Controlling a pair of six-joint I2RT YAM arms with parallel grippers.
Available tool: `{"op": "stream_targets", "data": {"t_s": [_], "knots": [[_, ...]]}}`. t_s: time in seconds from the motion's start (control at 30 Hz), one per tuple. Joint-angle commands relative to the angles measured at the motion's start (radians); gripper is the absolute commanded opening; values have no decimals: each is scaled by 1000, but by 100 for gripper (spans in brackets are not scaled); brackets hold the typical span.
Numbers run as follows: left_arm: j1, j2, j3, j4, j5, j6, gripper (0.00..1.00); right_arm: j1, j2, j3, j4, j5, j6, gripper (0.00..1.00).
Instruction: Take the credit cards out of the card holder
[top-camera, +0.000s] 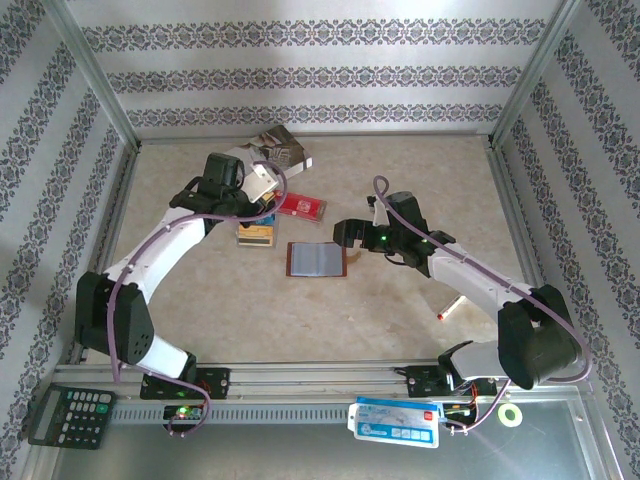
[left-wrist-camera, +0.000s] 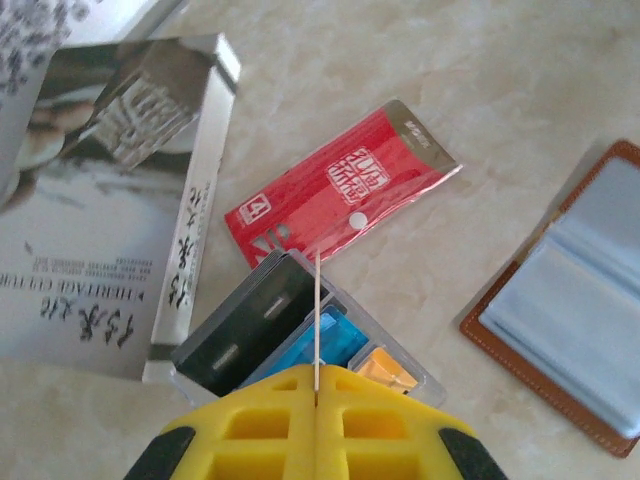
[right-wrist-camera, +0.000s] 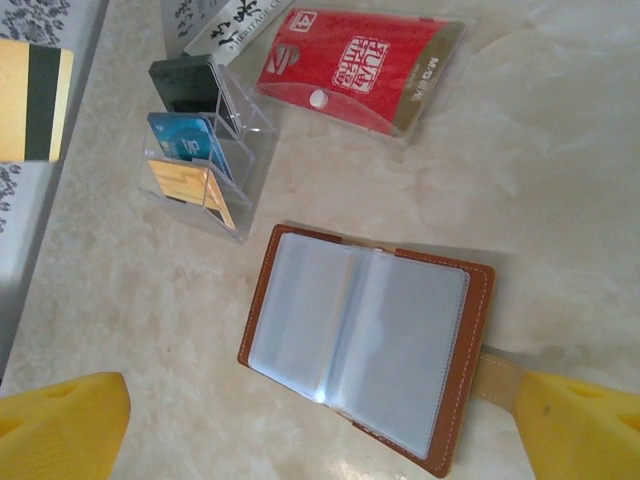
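Open card holder (right-wrist-camera: 365, 345) under right tool (top-camera: 347, 237), spread apart; left tool (left-wrist-camera: 317, 385) clamped on credit card (right-wrist-camera: 30, 100).

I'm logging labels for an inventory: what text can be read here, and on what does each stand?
"HERITAGE CULTURE", upside down, on the grey booklet
"4", on the red packet
Too blurred or small to read: the red packet's other print, the booklet's characters, the calculator keys.

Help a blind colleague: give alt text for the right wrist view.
A brown card holder lies open on a beige table, its clear sleeves apparently empty, framed by the yellow fingers of the wide-open right end effector. Behind it stand a clear rack of cards and a red packet; a tan striped card shows at upper left.
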Motion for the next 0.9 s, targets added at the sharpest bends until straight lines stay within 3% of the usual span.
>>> {"op": "stream_targets", "data": {"t_s": [0.0, 0.37, 0.7, 0.87], "knots": [[27, 22, 23, -41, 106, 237, 0, -10, 0, 29, -22, 1, -37, 98], [165, 131, 132, -326, 346, 580, 0, -13, 24, 11, -2, -16, -14, 98], [167, 250, 217, -422, 342, 694, 0, -12, 64, 19, 17, -32, 31, 98], [167, 277, 175, -390, 340, 717, 0, -11, 85, 26, 23, -65, 57, 98]]}}
